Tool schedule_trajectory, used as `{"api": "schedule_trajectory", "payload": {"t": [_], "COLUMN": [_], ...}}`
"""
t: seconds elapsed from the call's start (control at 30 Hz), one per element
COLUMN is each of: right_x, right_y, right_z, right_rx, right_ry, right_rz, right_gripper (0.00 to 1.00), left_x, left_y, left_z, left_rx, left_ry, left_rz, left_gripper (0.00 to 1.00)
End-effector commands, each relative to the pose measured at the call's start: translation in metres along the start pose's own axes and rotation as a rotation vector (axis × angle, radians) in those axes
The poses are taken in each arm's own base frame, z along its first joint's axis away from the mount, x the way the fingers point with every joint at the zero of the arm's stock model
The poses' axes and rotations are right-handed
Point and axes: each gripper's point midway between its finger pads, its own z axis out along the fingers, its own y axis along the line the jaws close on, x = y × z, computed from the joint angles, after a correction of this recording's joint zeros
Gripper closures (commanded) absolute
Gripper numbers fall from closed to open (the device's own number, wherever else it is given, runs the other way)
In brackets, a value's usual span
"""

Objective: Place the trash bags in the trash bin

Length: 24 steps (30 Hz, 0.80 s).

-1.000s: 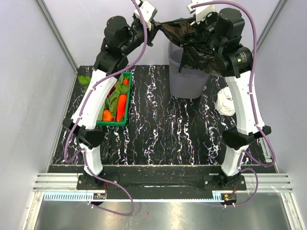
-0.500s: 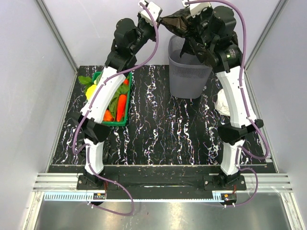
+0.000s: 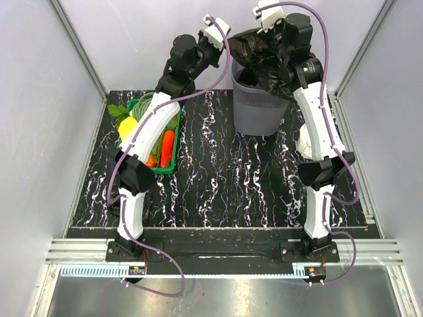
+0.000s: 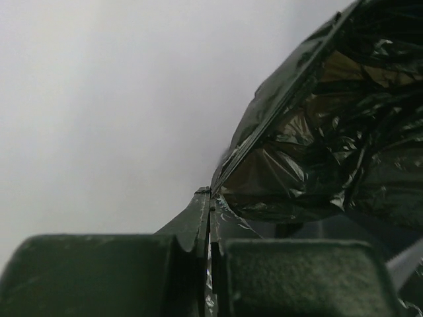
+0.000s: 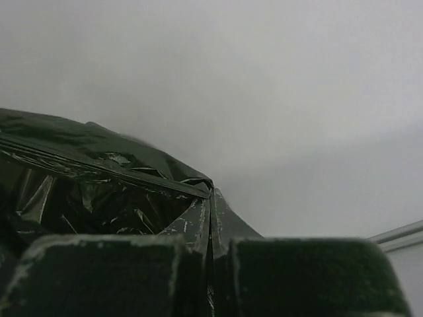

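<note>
A glossy black trash bag point(image 3: 259, 51) hangs stretched between both grippers over the mouth of the grey mesh trash bin point(image 3: 258, 109) at the back of the table. My left gripper point(image 3: 223, 41) is shut on the bag's left edge; in the left wrist view the film point(image 4: 317, 145) is pinched between the pads point(image 4: 210, 264). My right gripper point(image 3: 264, 30) is shut on the bag's other edge; in the right wrist view the film point(image 5: 99, 178) is pinched in the same way point(image 5: 213, 264). The lower part of the bag is inside the bin's rim.
A green crate point(image 3: 157, 142) with carrots and greens stands at the left of the marbled black table point(image 3: 231, 178). A white crumpled roll point(image 3: 307, 142) lies right of the bin, behind my right arm. Grey walls close in at the back and sides.
Both grippers have moved only a little with the bag, keeping it above the mouth of the bin.
</note>
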Motion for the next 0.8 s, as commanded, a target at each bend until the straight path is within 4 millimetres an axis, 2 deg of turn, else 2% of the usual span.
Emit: {"api": "schedule_trajectory", "payload": {"t": [0.0,0.17,0.3,0.47,0.7,0.77], "right_x": [0.03,0.057,0.072,0.08,0.081,0.085], "right_y": [-0.013,-0.006,0.007,0.012,-0.001,-0.003], "right_z": [0.004,0.007,0.011,0.018,0.022,0.023], "right_rx": [-0.046,-0.161,-0.23,-0.229,-0.172,-0.162], "right_ry": [0.039,0.077,0.103,0.114,0.11,0.118], "right_rz": [0.144,0.273,0.339,0.366,0.396,0.396], "right_gripper": [1.0,1.0,0.99,0.99,0.97,0.97], "left_x": [0.046,0.057,0.046,0.009,-0.063,-0.078], "left_y": [0.001,-0.021,-0.023,-0.019,-0.007,-0.006], "left_z": [-0.007,-0.02,-0.035,-0.051,-0.064,-0.068], "left_rx": [0.051,0.17,0.206,0.231,0.206,0.209], "left_ry": [0.125,0.191,0.212,0.171,0.02,-0.012], "left_rz": [-0.045,-0.077,-0.086,-0.084,-0.08,-0.1], "left_gripper": [1.0,1.0,1.0,1.0,1.0,1.0]}}
